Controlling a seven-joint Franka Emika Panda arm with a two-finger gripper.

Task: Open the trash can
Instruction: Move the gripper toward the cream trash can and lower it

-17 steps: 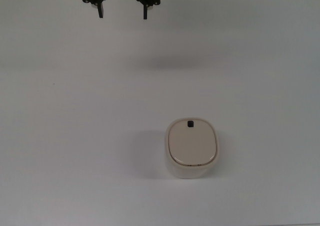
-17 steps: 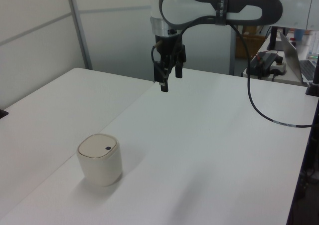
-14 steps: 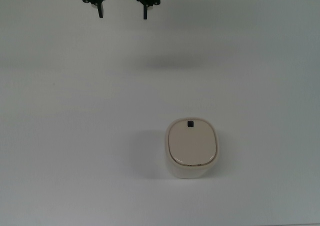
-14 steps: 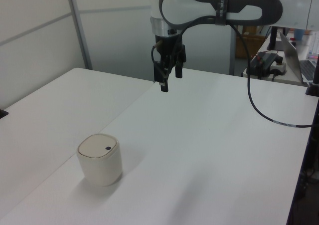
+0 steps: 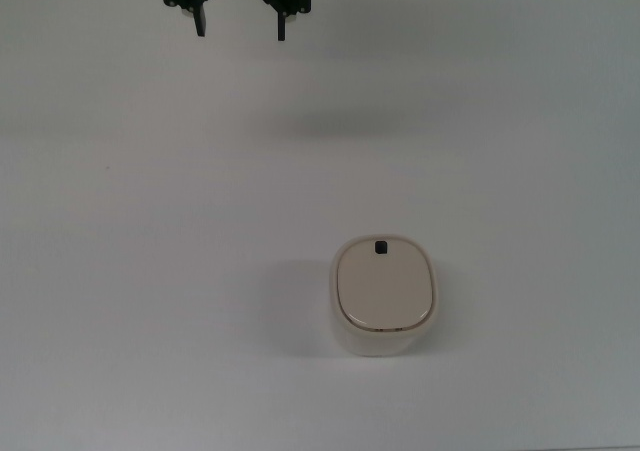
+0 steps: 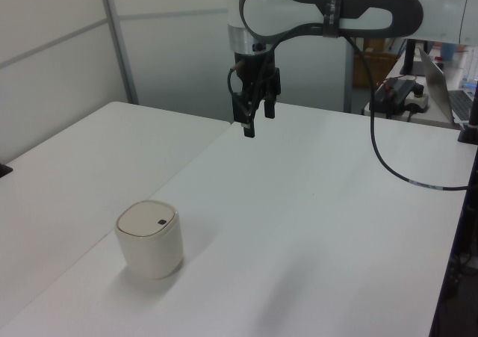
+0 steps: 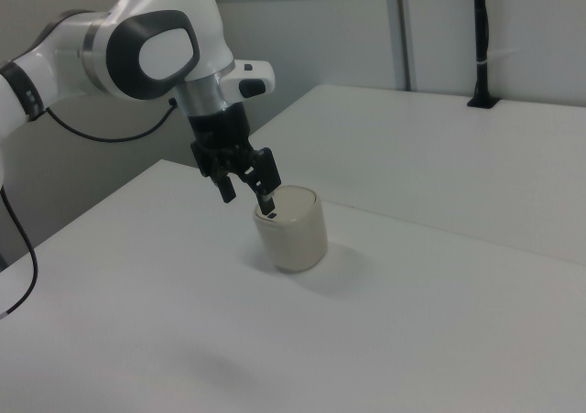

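The trash can (image 5: pixel 385 294) is a small cream bin with a flat tan lid that lies shut and a tiny black button (image 5: pixel 380 247) at the lid's far edge. It stands on the white table, in the lower middle of the top view. The left view shows the trash can (image 6: pixel 149 240) near its lower left, and the right view has the trash can (image 7: pixel 293 230) at centre. My gripper (image 5: pixel 241 28) hangs open and empty high above the table, far from the bin at the top view's upper edge. The same gripper (image 6: pixel 256 120) (image 7: pixel 247 196) points down.
The white table (image 5: pixel 120 221) spreads wide around the bin. A seam between two tabletops (image 6: pixel 187 165) runs past the bin in the left view. A black cable (image 6: pixel 388 158) hangs from the arm, and a desk with equipment (image 6: pixel 403 94) stands beyond the table.
The gripper's fingers have drawn slightly closer together, staying open. The arm has shifted only a little. The trash can has not moved.
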